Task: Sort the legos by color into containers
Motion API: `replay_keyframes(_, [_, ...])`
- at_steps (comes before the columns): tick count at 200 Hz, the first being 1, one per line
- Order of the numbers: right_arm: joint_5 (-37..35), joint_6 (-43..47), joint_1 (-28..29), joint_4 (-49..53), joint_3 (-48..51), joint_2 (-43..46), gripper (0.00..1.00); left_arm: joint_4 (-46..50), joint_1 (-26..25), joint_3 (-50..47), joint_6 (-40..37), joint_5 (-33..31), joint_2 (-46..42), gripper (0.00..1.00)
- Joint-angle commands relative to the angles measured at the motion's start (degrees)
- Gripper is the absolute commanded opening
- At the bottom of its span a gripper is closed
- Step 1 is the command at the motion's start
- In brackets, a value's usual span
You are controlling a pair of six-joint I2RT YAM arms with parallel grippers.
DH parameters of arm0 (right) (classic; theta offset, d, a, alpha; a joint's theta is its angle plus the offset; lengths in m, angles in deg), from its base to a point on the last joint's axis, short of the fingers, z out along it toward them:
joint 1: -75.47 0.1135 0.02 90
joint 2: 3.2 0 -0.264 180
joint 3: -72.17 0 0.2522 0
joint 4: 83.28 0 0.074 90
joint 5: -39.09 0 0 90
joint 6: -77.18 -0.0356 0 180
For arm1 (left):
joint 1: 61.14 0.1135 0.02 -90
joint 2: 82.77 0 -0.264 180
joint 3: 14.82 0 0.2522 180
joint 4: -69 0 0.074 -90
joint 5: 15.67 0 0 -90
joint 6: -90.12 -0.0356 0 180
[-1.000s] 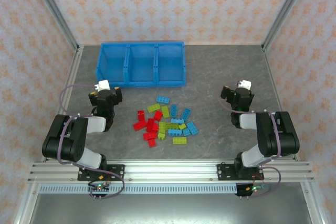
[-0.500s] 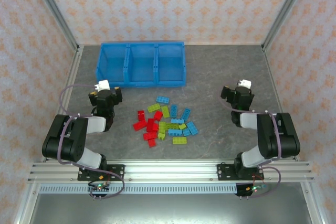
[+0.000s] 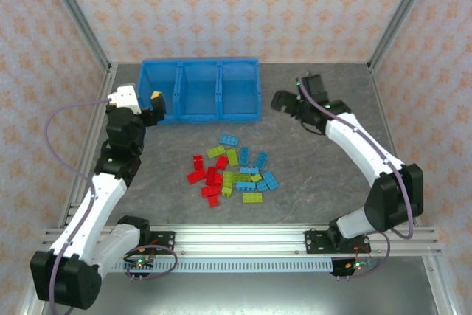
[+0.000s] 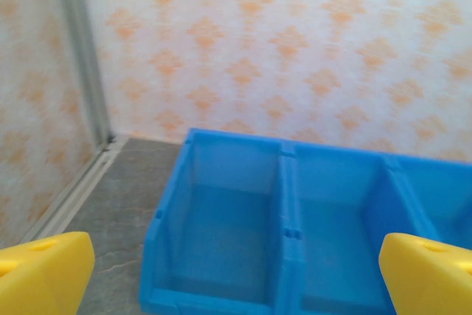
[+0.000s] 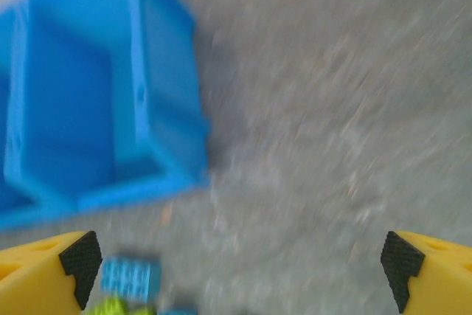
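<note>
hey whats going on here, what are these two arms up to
Two robot arms are set to sort toy bricks by color. The red, green and blue bricks all lie in a loose pile mid-table, and the three compartments of the blue tray at the far side look empty. The left gripper is at the tray's left end and the right gripper is just right of the tray. Both are open and hold nothing.

Grey table (image 3: 317,175) and its load.
Blue bin tray (image 3: 199,117) far, left of centre; mixed-colour legos (image 3: 227,179) heaped nearer, apart from it.
</note>
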Motion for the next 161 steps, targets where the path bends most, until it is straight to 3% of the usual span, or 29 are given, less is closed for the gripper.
replay_keyframes(1, [1.5, -3.7, 5.9, 11.3, -2.5, -3.6, 1.00, 21.9, -0.7, 3.4, -12.1, 16.8, -1.8, 1.00])
replay_keyframes(21, [1.6, -4.3, 10.5, 11.3, -2.9, -7.6, 1.00, 29.4, -1.1, 4.2, -20.8, 27.7, -2.6, 1.00])
replay_keyframes(45, [0.1, -4.1, 15.2, 11.2, -4.7, -12.5, 0.99, 28.4, -1.9, 1.2, -23.3, 32.7, -2.8, 1.00])
replay_keyframes(59, [-0.8, -5.5, 17.1, 12.6, -6.1, -15.1, 0.97, 26.3, -2.0, -0.7, -23.7, 33.4, -2.7, 1.00])
replay_keyframes(83, [-2.3, -7.1, 19.7, 12.2, -6.4, -18.1, 0.78, 25.6, -2.1, -1.8, -25.4, 31.9, -1.4, 1.00])
replay_keyframes(118, [-6.7, -5.9, 21.9, 14.4, -10.9, -24.1, 0.72, 24.5, -2.1, -3.3, -26.9, 32.2, -0.6, 1.00])
replay_keyframes(161, [-6.5, -5.4, 22.1, 15.6, -14.6, -29.5, 0.60, 19.7, -2.1, -6.7, -24.2, 30.5, -0.9, 1.00])
